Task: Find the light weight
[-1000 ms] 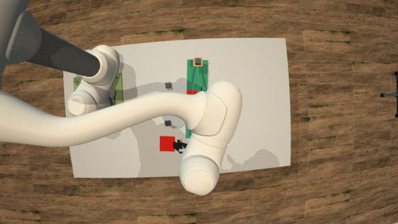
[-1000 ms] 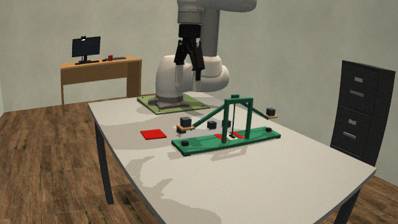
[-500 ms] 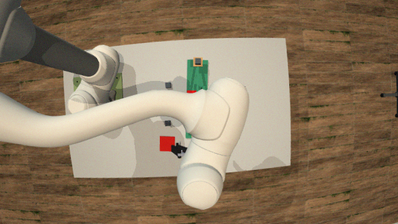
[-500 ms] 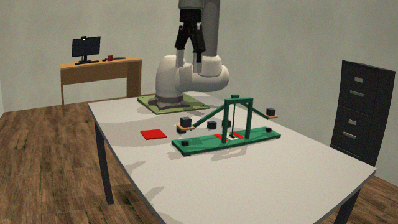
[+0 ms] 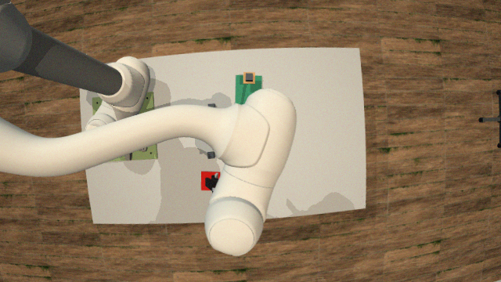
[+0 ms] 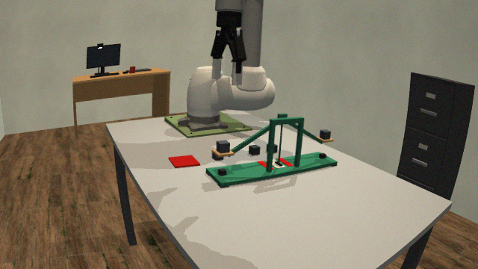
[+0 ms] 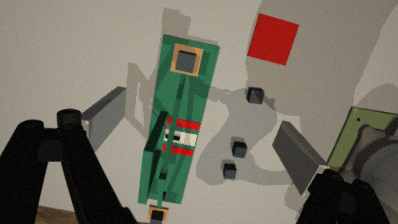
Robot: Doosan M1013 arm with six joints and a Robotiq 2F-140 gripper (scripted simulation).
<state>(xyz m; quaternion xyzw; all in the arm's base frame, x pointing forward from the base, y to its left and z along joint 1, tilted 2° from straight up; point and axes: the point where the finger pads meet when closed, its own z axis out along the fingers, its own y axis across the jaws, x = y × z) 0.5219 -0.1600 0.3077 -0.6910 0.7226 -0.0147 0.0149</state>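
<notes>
1. Hanging high over the white tabletop [image 6: 299, 209], the black two-finger gripper [image 6: 228, 76] has its fingers spread wide, gripping nothing.
2. A dark cube weight [image 6: 222, 146] sits on each tan pan [image 6: 223, 153] of the green rocker balance [image 6: 272, 168]; likely a comparison, beam about level.
3. Balance long axis runs along the base, between the pans.
4. The flat red square dish [image 6: 184, 161] lies bare, right side up, beside three loose weights [image 7: 254, 95].
</notes>
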